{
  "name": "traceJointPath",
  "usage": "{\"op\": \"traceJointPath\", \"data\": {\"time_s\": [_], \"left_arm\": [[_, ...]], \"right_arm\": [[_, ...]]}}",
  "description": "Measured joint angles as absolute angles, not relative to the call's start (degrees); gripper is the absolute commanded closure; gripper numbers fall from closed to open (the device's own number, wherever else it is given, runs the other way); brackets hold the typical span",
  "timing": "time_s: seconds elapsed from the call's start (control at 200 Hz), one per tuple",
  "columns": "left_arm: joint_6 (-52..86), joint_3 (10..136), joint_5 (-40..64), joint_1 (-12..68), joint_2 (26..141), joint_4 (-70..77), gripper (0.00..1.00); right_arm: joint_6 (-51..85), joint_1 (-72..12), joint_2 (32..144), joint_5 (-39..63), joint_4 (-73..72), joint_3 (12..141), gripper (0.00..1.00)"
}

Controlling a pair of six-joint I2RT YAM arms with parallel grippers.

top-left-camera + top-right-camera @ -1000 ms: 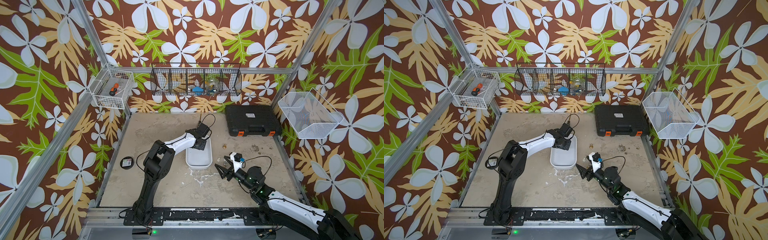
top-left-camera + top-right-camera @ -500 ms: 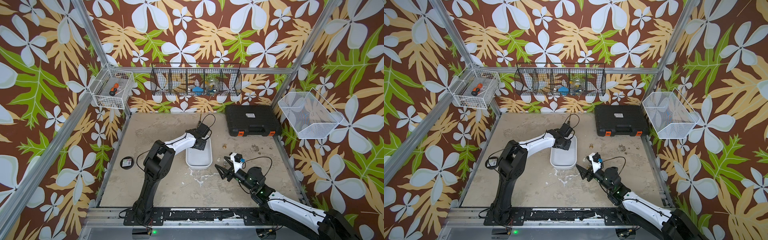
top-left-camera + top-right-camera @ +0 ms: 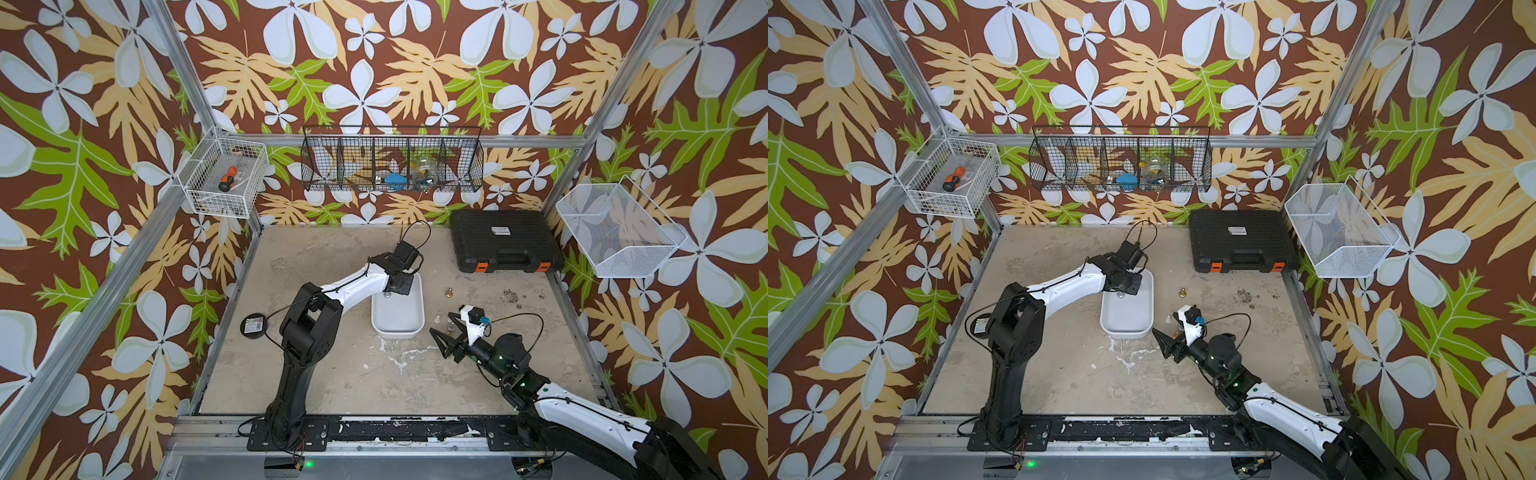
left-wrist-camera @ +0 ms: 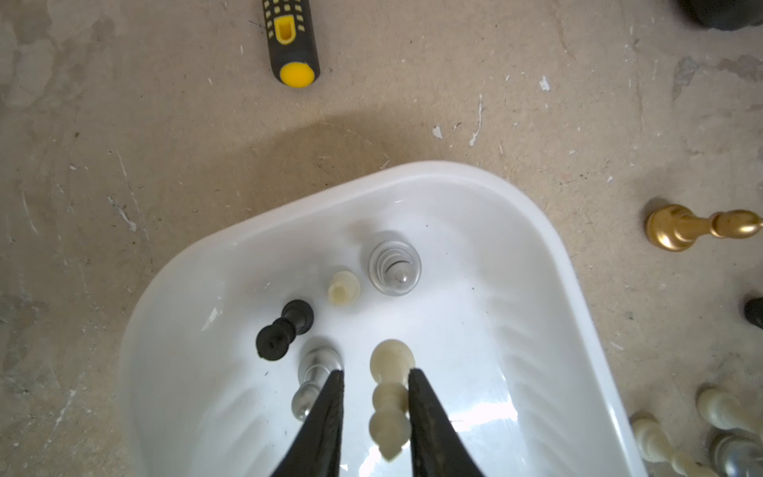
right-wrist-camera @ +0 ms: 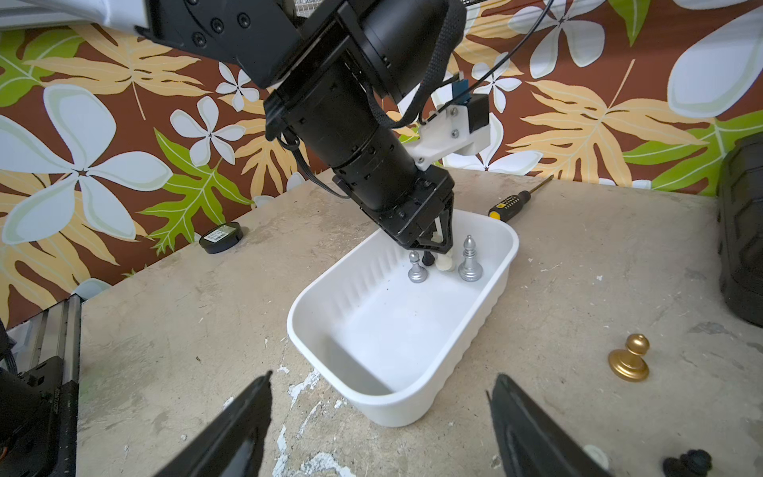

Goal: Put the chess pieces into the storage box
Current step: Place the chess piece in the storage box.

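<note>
While the left gripper (image 3: 400, 286) hangs over the far end of the white storage box (image 3: 398, 322) at mid-table in a top view, its wrist view shows jaws slightly apart around a cream chess piece (image 4: 390, 396) inside. Seen from the right wrist, the right gripper (image 5: 384, 375) gapes empty, a gold pawn (image 5: 629, 357) standing right of the box.

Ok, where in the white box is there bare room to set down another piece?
The box is bare over its end nearest the right hand, wall to wall. The far end, under the left hand, is crowded: silver, black and cream pieces bunch there.
</note>
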State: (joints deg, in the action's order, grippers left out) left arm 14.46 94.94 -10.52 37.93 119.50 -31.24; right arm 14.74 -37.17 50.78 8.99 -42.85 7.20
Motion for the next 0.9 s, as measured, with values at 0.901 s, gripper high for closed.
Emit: {"op": "traceJointPath", "data": {"time_s": [0.901], "left_arm": [[13.43, 92.16, -10.66, 37.89, 122.37, -29.06, 0.72]], "right_arm": [[14.59, -37.41, 50.76, 8.60, -42.85, 7.22, 0.17]]}}
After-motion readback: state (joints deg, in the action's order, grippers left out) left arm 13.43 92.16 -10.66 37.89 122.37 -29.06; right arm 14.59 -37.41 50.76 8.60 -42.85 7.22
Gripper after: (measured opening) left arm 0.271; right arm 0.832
